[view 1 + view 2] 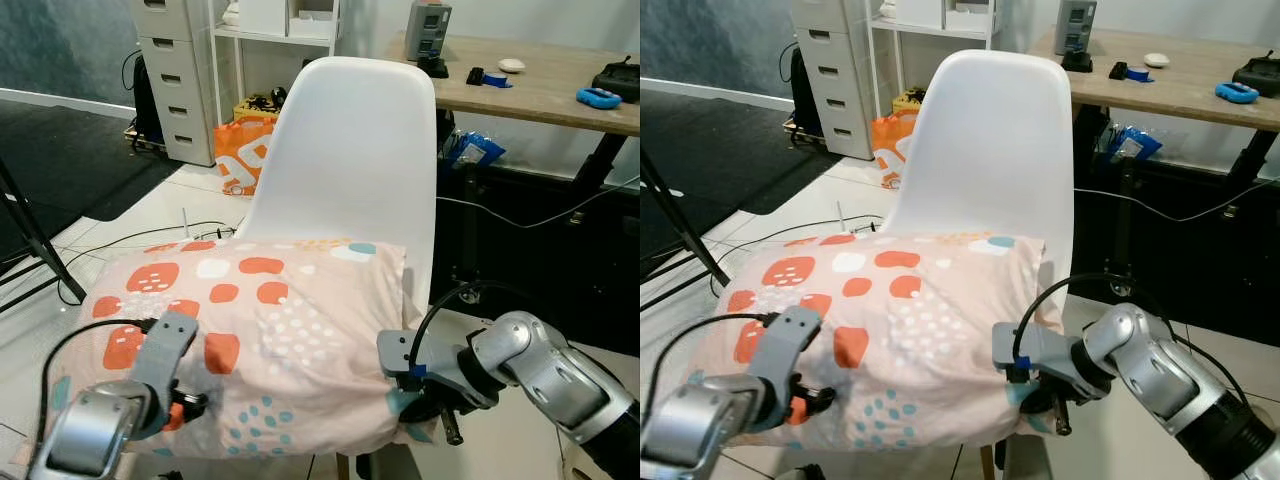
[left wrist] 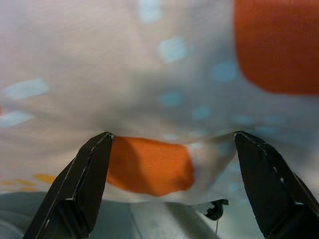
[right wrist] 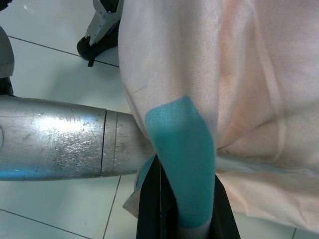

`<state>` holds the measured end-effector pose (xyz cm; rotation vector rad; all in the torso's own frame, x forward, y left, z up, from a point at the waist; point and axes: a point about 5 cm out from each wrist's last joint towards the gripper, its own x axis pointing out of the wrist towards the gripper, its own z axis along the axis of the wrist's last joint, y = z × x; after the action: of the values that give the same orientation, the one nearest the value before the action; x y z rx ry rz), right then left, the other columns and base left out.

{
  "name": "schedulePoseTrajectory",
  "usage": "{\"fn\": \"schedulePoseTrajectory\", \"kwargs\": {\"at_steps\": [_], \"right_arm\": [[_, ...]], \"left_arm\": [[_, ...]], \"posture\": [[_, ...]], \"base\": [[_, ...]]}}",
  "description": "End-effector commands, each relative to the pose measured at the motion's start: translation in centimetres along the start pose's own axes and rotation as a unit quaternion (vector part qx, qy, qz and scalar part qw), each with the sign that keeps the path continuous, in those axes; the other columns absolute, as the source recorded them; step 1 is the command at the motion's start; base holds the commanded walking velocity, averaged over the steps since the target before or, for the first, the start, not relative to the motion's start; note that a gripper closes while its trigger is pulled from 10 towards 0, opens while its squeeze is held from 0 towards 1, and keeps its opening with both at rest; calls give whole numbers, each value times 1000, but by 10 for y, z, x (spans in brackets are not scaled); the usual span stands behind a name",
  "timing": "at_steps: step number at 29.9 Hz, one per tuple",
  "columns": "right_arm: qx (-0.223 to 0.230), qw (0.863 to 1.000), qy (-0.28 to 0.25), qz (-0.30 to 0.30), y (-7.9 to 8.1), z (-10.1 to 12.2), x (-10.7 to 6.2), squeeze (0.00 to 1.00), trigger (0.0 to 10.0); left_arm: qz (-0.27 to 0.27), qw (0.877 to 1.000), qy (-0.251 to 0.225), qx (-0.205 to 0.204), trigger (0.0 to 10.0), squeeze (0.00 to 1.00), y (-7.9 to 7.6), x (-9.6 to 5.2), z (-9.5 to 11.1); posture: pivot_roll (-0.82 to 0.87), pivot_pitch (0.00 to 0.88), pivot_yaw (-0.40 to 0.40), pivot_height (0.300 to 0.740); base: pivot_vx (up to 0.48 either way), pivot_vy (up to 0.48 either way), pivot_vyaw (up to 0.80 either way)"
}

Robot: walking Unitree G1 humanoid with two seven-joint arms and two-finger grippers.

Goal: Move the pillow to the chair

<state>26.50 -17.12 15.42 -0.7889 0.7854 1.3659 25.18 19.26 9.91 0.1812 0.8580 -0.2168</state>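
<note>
A soft peach fabric pillow (image 1: 255, 330) patterned with orange, white and teal spots lies across the seat of the white moulded plastic chair (image 1: 350, 160), filling the middle of your head view and overhanging the seat toward 9 o'clock. At 7 o'clock, your left gripper (image 2: 174, 191) presses against the pillow's near edge with its two black fingers (image 2: 79, 184) spread wide, gripping nothing. At 5 o'clock, your right gripper (image 3: 182, 209) is clenched on a teal-printed corner of the pillow, fabric bunched between its fingers. At 1 o'clock, beyond the chair, stands a wooden desk (image 1: 545, 95). At 11 o'clock stands a white drawer unit (image 1: 175, 80).
</note>
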Motion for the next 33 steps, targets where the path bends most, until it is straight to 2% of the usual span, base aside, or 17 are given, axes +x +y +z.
{"fn": "schedulePoseTrajectory", "kwargs": {"at_steps": [1, 4, 6, 7, 9, 11, 14, 17, 23, 27, 33], "right_arm": [[5, 1000, -1, -6, 1, 0, -4, 0, 0], [7, 1000, -1, -8, 1, 0, -4, 0, 0], [10, 1000, -1, -18, -2, 0, -5, 0, 0], [10, 1000, -1, -18, -2, 0, -5, 0, 0], [14, 999, 0, -31, -4, 0, -6, 0, 0], [14, 999, 0, -31, -4, 0, -6, 0, 0], [23, 998, 7, -57, -9, 0, -9, 0, 0], [30, 997, 12, -69, -11, -2, -10, 0, 0], [42, 995, 17, -90, -16, -2, -12, 0, 0], [51, 992, 16, -115, -22, -1, -10, 0, 0], [51, 991, 16, -119, -23, -1, -10, 0, 0]], "left_arm": [[6, 1000, -11, -1, 10000, 0, -6, 6, 6], [5, 1000, -23, 0, 10000, 0, -10, 8, 10], [-25, 998, -64, -7, 10000, 0, -30, 10, 26], [-25, 998, -64, -7, 10000, 0, -30, 10, 26], [-52, 994, -94, -1, 10000, 0, -49, 11, 38], [-52, 994, -94, -1, 10000, 0, -49, 11, 38], [-87, 987, -132, 3, 10000, 0, -74, 9, 52], [-96, 984, -149, 2, 10000, 0, -79, 6, 58], [-95, 980, -173, -1, 10000, 0, -79, 4, 65], [-93, 974, -206, -8, 10000, 0, -85, 3, 82], [-55, 981, -186, -17, 10000, 0, -83, 9, 82]], "posture": [[-184, 53, -36, 326], [-181, 54, -37, 326], [-183, 56, -35, 326], [-183, 56, -35, 326], [-187, 57, -36, 326], [-187, 57, -36, 326], [-193, 59, -40, 326], [-196, 60, -41, 326], [-195, 60, -43, 326], [-196, 61, -44, 326], [-200, 60, -44, 326]], "base": [[0, 0, 0], [0, 0, 0], [0, 0, 0], [0, 0, 0], [0, 0, 0], [0, 0, 0], [0, 0, 0], [0, 0, 0], [0, 0, 0], [0, 0, 0], [0, 0, 0]]}}
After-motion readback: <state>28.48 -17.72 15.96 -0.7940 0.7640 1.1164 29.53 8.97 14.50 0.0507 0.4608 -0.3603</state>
